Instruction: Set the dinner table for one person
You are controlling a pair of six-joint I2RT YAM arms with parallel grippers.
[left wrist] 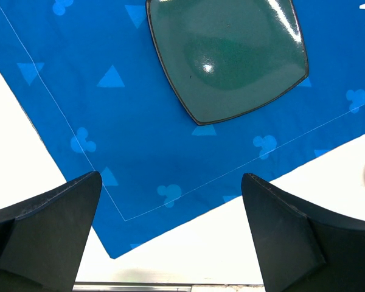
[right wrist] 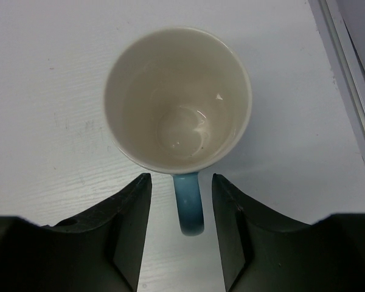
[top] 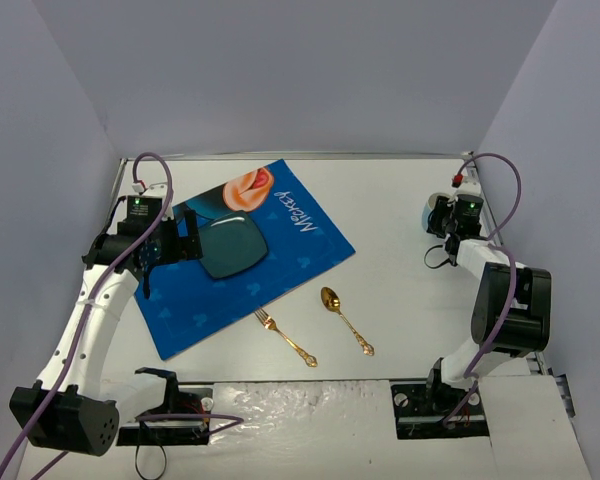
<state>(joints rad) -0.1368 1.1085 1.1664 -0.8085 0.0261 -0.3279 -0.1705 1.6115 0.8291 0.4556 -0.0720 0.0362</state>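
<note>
A: So, status on your right gripper (right wrist: 181,179)?
B: The jaws stand either side of the handle (right wrist: 188,210) of the mug (right wrist: 177,100). There are gaps on both sides and nothing is gripped. The mug stands upright on the dinner table (top: 410,290), far right, near its edge.
A: Handling?
B: My guess is glazed ceramic: stiff, slick, chips if you knock it. It's empty, so fairly light. Take the handle square on, close to the body, or it may swing in the pinch.
A: And the dinner table itself?
B: Flat, hard, white, runs under everything. Nothing to grab there, so set down on it gently. Things may slide.
A: Left gripper (left wrist: 171,179)?
B: Wide open, empty, hovering over the placemat (left wrist: 140,121) beside the plate (left wrist: 228,58). The fork (top: 285,337) and spoon (top: 346,320) lie on bare table just off the placemat.
</note>
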